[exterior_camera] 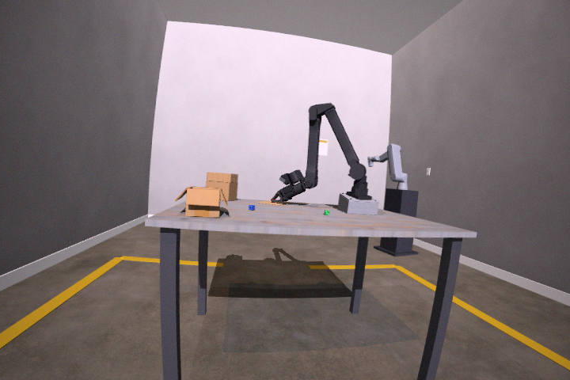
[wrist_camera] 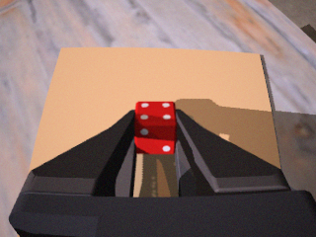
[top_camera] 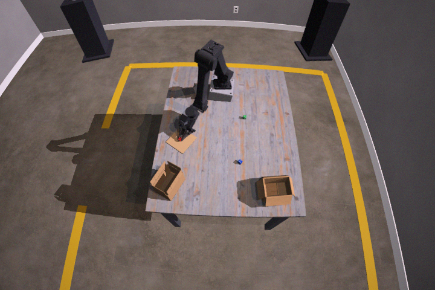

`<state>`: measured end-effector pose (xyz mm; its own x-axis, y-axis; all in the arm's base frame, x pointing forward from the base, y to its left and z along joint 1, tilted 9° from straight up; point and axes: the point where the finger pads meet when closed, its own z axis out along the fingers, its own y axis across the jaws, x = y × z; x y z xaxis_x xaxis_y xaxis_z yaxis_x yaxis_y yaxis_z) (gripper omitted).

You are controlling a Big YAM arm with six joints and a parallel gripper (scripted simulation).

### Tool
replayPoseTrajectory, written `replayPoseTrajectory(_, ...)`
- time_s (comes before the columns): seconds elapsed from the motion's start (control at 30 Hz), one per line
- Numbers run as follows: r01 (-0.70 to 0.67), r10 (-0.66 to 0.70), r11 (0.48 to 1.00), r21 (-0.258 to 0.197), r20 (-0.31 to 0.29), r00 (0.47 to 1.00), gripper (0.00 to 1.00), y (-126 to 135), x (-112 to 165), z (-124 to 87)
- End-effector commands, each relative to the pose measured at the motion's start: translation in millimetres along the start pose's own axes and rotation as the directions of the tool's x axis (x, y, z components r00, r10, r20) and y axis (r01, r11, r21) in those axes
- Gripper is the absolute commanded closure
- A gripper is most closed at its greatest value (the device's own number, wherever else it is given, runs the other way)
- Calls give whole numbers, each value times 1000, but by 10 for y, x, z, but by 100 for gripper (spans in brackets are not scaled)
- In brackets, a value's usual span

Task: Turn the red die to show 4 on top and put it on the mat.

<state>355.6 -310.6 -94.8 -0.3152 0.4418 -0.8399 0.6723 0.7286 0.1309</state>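
Observation:
My gripper (wrist_camera: 155, 119) is shut on the red die (wrist_camera: 156, 128) and holds it low over the tan mat. In the wrist view the die's upper face shows four white pips, and the face toward the camera shows two. In the top view the red die (top_camera: 179, 138) and gripper (top_camera: 183, 131) are over the mat (top_camera: 180, 142) at the table's left side. The green die (top_camera: 244, 116) lies mid-table and the blue die (top_camera: 239, 161) lies nearer the front. In the exterior view the gripper (exterior_camera: 277, 195) points down at the mat (exterior_camera: 271, 203).
An open cardboard box (top_camera: 167, 179) stands at an angle at the front left of the table. Another open box (top_camera: 276, 190) stands at the front right. The arm's base (top_camera: 221, 88) is at the table's far edge. Two dark pillars stand behind the table.

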Motion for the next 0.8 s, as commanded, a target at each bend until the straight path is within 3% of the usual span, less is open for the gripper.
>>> replayPoseTrajectory(0.0, 0, 0, 1000, -10, 23, 1000, 85, 59, -54, 79)
replayPoseTrajectory(0.53, 0, 0, 1000, -10, 23, 1000, 85, 59, -54, 79)
replayPoseTrajectory(0.77, 0, 0, 1000, -10, 23, 1000, 74, 59, -54, 79)
